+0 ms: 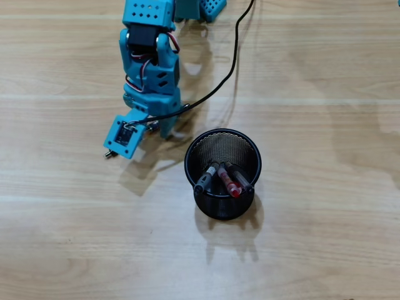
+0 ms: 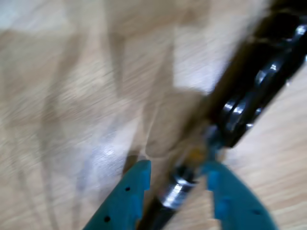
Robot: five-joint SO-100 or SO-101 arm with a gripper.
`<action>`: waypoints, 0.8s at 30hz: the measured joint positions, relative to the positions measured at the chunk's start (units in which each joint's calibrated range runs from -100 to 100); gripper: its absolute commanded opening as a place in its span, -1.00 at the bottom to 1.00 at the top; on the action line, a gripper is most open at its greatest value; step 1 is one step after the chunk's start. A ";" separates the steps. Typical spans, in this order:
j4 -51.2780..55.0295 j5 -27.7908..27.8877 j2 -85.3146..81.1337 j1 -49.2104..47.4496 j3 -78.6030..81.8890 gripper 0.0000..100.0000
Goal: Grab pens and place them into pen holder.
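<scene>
Black pen (image 2: 240,100) sits clamped between the narrowly parted gripper (image 2: 177,184) fingers, its axis diagonal, holder (image 1: 222,139) standing nearby.

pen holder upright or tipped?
Upright. Overhead view looks straight into the pen holder through its round rim, three pens leaning inside.

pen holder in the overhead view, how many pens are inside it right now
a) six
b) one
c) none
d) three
d: the overhead view shows three pens leaning together inside the pen holder, a dark one on the left, a red one in the middle and another dark one on the right.
</scene>
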 measured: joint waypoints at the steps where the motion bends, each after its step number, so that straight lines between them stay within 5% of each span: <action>1: 0.00 0.00 0.08 0.29 0.09 -0.96; 24: 0.09 2.08 -1.95 2.76 0.44 -0.97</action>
